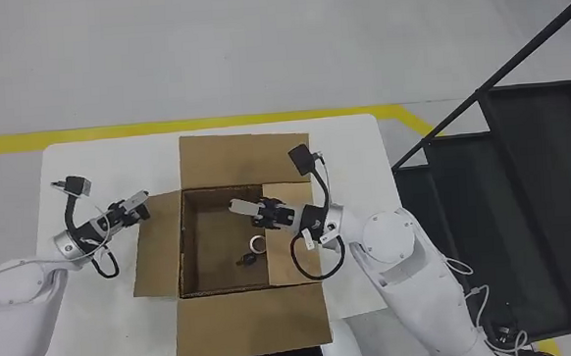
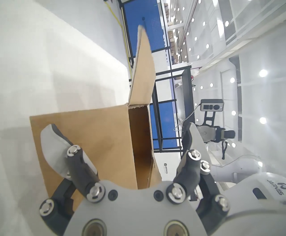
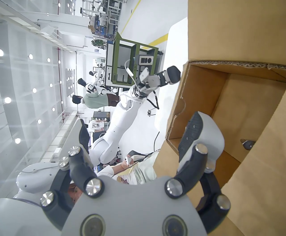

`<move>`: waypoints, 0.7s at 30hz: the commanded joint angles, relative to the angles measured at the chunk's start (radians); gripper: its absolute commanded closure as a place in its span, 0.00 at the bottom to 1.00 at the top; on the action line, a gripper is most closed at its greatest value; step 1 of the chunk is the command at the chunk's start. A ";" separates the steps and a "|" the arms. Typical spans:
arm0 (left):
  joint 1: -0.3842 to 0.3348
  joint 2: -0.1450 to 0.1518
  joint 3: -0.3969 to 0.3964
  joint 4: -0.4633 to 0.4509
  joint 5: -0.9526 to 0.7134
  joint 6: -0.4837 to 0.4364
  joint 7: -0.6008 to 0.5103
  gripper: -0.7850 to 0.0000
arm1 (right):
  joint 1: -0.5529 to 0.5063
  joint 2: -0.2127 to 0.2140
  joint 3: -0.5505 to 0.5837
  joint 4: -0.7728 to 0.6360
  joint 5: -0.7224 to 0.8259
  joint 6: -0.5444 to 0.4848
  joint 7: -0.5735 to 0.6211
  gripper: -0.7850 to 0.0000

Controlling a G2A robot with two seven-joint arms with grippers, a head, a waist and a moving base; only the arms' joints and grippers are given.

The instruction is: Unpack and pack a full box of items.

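Note:
An open cardboard box (image 1: pixel 203 281) stands mid-table with its right flap folded inward and the other flaps spread outward. On its floor lie a small pale ring (image 1: pixel 256 245) and a small dark item (image 1: pixel 245 260); the dark item (image 3: pixel 247 144) peeks past a flap in the right wrist view. My right gripper (image 1: pixel 246 210) (image 3: pixel 138 134) hangs open above the box's far right part, nothing between its fingers. My left gripper (image 1: pixel 135 207) (image 2: pixel 121 143) is open too, just outside the box's left flap (image 2: pixel 89 134), holding nothing. The left gripper (image 3: pixel 156 78) also appears across the box wall (image 3: pixel 178 105).
The white table (image 1: pixel 88 161) has bare room left of the box and a narrow strip on the right. A black metal stair frame (image 1: pixel 520 154) stands off the table's right side. A yellow floor line (image 1: pixel 67 138) runs behind the table.

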 commanded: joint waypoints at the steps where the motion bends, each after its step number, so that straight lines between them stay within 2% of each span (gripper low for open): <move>1: 0.021 0.010 -0.063 -0.047 -0.015 -0.009 -0.009 0.00 | -0.002 0.003 0.008 -0.007 0.003 0.005 0.007 0.00; 7: 0.079 0.030 -0.211 -0.241 -0.042 0.000 -0.053 0.00 | -0.041 0.021 0.076 -0.056 -0.022 0.056 0.023 0.00; 11: 0.073 0.036 -0.236 -0.372 -0.055 0.030 -0.111 0.00 | -0.112 0.033 0.152 -0.107 -0.025 0.085 -0.012 0.00; 16: -0.003 0.033 -0.138 -0.469 -0.031 0.084 -0.182 0.00 | -0.223 0.041 0.237 -0.163 -0.012 0.099 -0.098 0.00; 21: -0.131 0.009 0.076 -0.439 0.039 0.121 -0.187 0.00 | -0.312 0.048 0.291 -0.202 -0.002 0.119 -0.144 0.00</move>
